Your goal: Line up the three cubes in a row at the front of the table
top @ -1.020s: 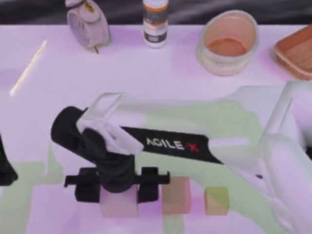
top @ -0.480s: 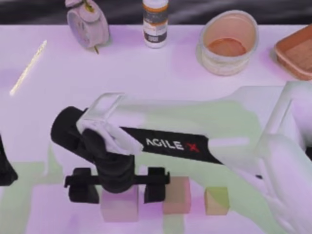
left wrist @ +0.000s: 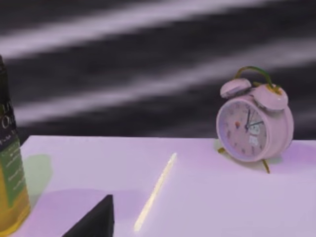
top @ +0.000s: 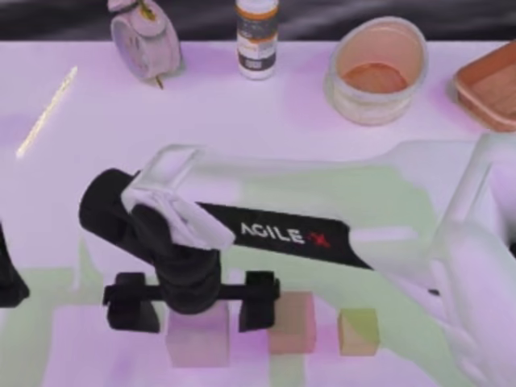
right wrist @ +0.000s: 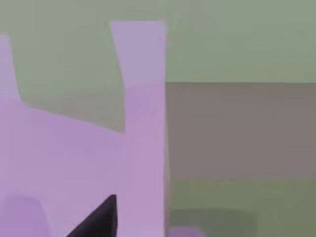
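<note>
The pale pinkish-white cube sits at the table's front, the pink-red cube just beside it on the right, then the tan-yellow cube. Our right gripper hovers above the pale cube, jaws spread wide, clear of its sides. Our left arm sits parked at the left edge; we cannot tell its jaws. At the back: alarm clock, bottle, tub.

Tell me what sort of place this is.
Likely a simulated tabletop test bench: the right gripper stands open over the largest cube on a pale table, with an alarm clock and bottle behind.
</note>
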### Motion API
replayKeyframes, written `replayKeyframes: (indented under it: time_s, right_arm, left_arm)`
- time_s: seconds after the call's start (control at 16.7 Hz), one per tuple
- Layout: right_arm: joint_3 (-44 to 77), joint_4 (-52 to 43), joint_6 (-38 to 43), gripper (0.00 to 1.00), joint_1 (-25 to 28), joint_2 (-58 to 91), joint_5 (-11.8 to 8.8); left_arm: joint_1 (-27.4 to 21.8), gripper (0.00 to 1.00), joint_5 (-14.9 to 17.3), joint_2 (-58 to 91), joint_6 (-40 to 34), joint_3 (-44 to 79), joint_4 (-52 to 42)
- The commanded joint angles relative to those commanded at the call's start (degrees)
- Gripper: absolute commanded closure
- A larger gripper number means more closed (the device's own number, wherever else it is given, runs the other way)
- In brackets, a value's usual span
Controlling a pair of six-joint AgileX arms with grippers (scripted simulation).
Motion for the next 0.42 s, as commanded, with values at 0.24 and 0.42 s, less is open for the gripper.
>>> replayKeyframes:
  time_s: [0.24, 0.42]
  right_arm:
    - [6.30, -9.01, 0.03, 0.00, 0.27, -1.84, -0.10]
    - [8.33, -11.30, -0.10, 0.00, 0.34, -2.73, -0.05]
  left_arm:
    - [0.00, 0.00, 0.00, 0.00, 0.00, 0.00, 0.00]
    - [0.00, 0.00, 0.00, 0.00, 0.00, 0.00, 0.00]
